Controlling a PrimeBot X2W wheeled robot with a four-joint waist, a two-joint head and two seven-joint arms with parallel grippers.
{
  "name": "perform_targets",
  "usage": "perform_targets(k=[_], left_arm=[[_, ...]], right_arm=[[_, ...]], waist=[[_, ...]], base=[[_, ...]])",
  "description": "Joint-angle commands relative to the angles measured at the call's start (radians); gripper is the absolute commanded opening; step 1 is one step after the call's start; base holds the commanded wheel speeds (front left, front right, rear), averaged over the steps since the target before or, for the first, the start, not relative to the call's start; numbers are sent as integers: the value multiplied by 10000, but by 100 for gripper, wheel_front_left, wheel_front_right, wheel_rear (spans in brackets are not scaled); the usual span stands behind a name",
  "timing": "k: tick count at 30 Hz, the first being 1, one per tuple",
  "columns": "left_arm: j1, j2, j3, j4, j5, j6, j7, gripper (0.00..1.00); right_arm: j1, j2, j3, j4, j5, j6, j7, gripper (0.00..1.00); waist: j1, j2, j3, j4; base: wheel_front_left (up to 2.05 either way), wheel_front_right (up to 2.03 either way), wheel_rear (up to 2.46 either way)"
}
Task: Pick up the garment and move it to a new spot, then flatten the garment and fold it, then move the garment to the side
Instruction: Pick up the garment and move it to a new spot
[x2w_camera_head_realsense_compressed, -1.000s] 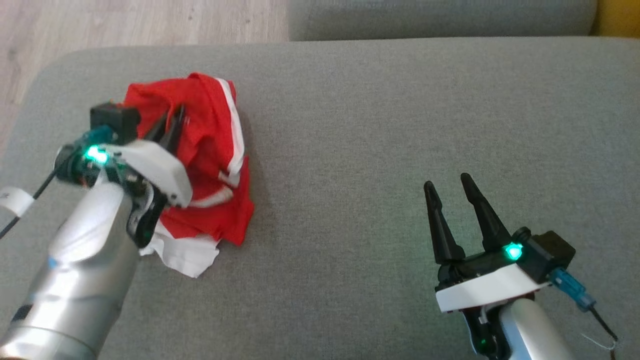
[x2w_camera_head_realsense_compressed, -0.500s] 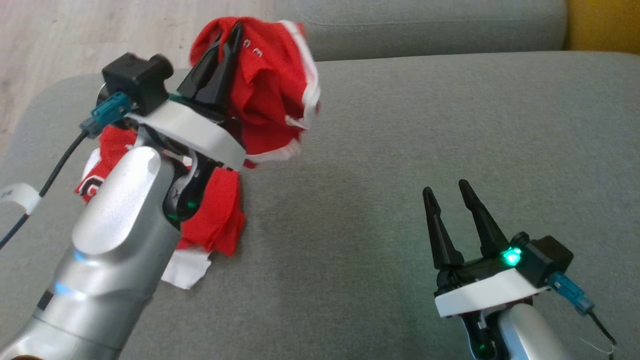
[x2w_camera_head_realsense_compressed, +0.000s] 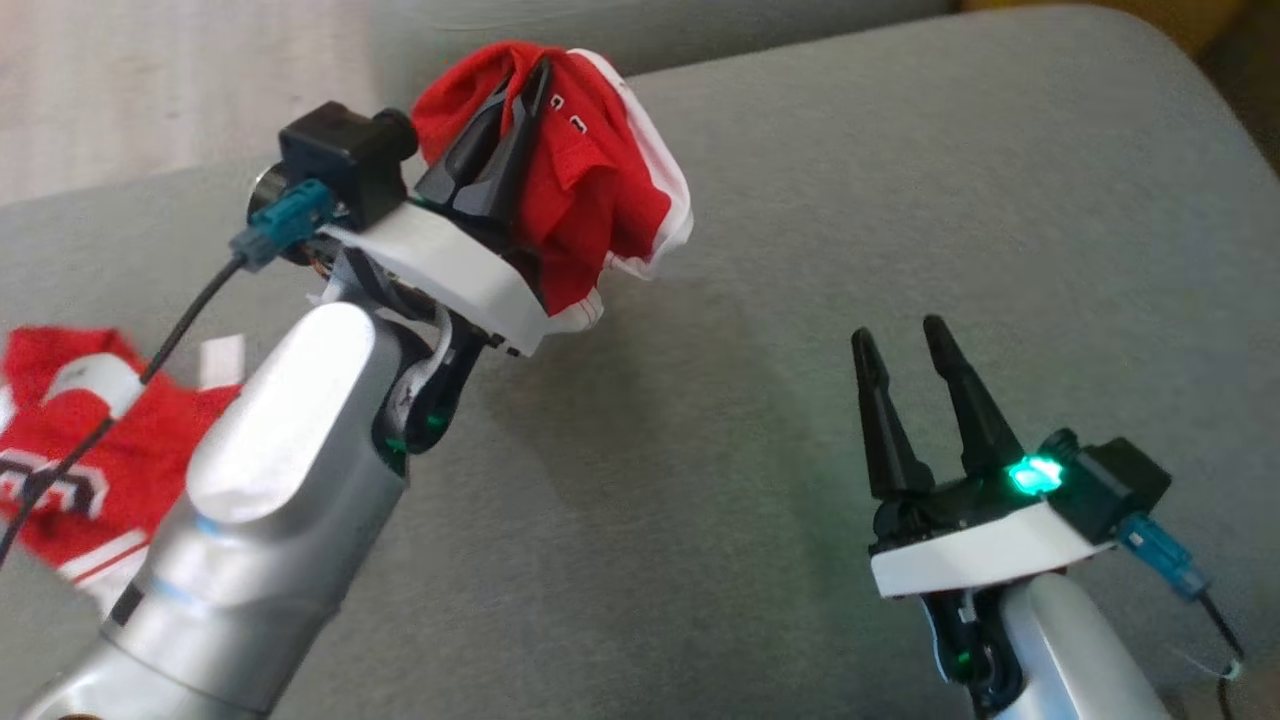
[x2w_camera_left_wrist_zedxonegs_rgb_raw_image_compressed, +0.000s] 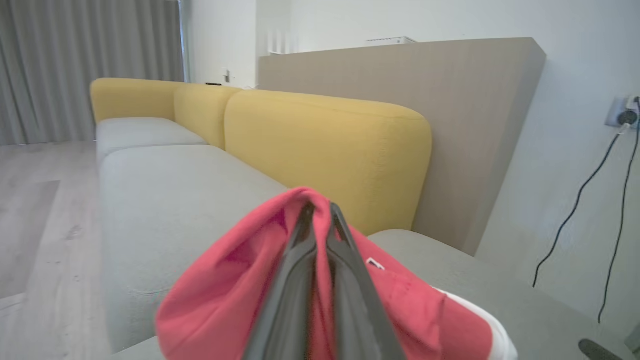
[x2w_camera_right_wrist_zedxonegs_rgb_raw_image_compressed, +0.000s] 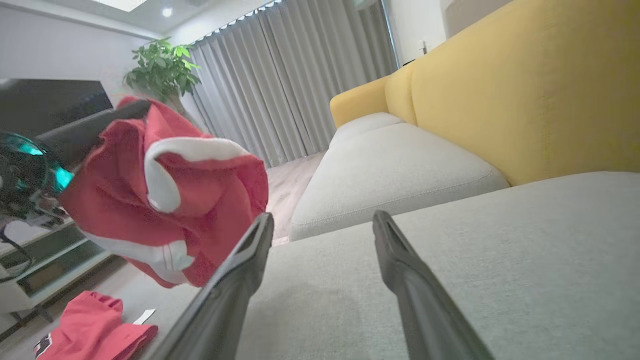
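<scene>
The garment (x2w_camera_head_realsense_compressed: 600, 190) is red cloth with white trim, bunched up and hanging above the grey sofa cushion (x2w_camera_head_realsense_compressed: 800, 250). My left gripper (x2w_camera_head_realsense_compressed: 535, 75) is shut on its top fold, fingers pointing up and away. In the left wrist view the closed gripper (x2w_camera_left_wrist_zedxonegs_rgb_raw_image_compressed: 320, 207) pinches the red cloth (x2w_camera_left_wrist_zedxonegs_rgb_raw_image_compressed: 225, 300), which drapes down both sides. From the right wrist the garment (x2w_camera_right_wrist_zedxonegs_rgb_raw_image_compressed: 200, 200) hangs at the left, clear of the cushion. My right gripper (x2w_camera_head_realsense_compressed: 898, 335) stands open and empty over the cushion at the lower right, its tips (x2w_camera_right_wrist_zedxonegs_rgb_raw_image_compressed: 322, 220) apart.
A second red piece with white lettering (x2w_camera_head_realsense_compressed: 60, 460) lies on the cushion at the far left, also low in the right wrist view (x2w_camera_right_wrist_zedxonegs_rgb_raw_image_compressed: 90, 325). Yellow backrests (x2w_camera_left_wrist_zedxonegs_rgb_raw_image_compressed: 325, 145) line the sofa's far side. Wooden floor (x2w_camera_head_realsense_compressed: 150, 80) lies beyond the cushion's edge.
My left gripper has lifted the garment off the heap, up and to the right. A red piece stayed on the cushion. The camera has shifted; the right gripper stays open but has moved.
</scene>
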Motion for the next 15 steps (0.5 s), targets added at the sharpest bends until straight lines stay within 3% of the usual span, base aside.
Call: perform_targets(k=[1,9,10,11,15], left_arm=[[-490,158,311,-205,118,47,37,0],[-1112,-374,47,1022,252,30,-50,0],[-1171,-450,20,1246,239,5,-67,56],[-1248,-492,0,1476,245,-20,-84,100],[-1591,-519,59,2234,394,-59,-566,100]], right_arm=[[-392,-33,198,-419,89,-7,-93,100],[-555,-33,309,-757,467,-7,-93,100],[-557,-33,327,-778,514,-7,-93,100],[-559,-33,350,-806,562,-7,-93,100],[-550,-33,371,-903,651,-7,-93,100]], waist=[[0,0,323,-744],[0,0,871,-2089],[0,0,920,-2205],[0,0,974,-2314],[0,0,1088,-2493]], base=[[0,0,0],[0,0,0],[0,0,0],[0,0,0],[0,0,0]])
